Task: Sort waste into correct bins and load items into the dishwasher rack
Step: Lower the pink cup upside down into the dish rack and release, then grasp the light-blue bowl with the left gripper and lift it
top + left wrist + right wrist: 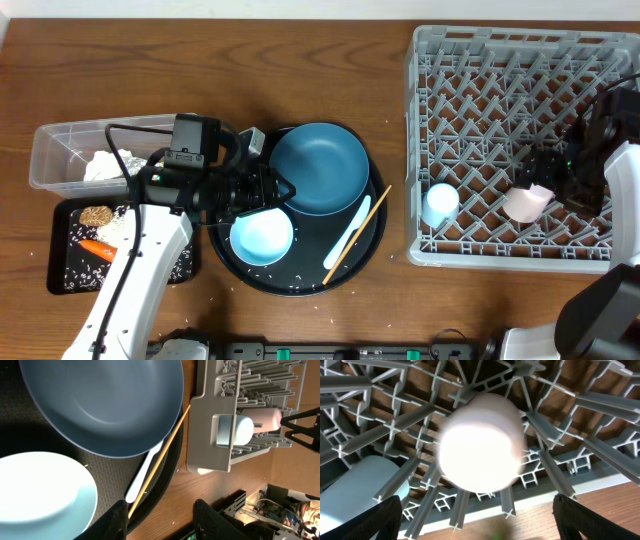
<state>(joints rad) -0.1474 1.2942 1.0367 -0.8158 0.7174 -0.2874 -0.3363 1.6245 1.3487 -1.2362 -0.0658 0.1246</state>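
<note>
Wooden tabletop, dark grain. Dishwasher rack (500, 50) fills the upper right of the overhead view.

Obs. 1, right side. Right gripper (480, 520) hangs over the rack's right-hand part with its jaws wide apart. The pink cup (480, 442) sits between them among the pegs, touched by neither finger as far as the blurred wrist view allows. I read this as a release: the cup rests on the rack and is not gripped. The light blue cup (440, 203) lies just to its left, so the cups are grouped along one row.

Obs. 2, left side. Left gripper (165, 522) is over the left part of the round black tray (300, 283), jaws parted and nothing between them. Ahead of it are the dark blue plate (318, 168), the light blue bowl (262, 238), the white utensil (141, 479) and the chopstick (170, 442), which lies slantwise across the tray rim. None of these is loaded yet.

Obs. 3, waste. The clear tub (55, 145) at far left holds crumpled paper (110, 165). Below it, the black rectangular tray (62, 275) holds the carrot (97, 250), the brown food piece (96, 215) and rice grains (120, 228). Paper is kept apart from food, so sorting appears done.

Judgement: the tray items are what remains. The empty left gripper is well placed for the bowl or the utensil.
</note>
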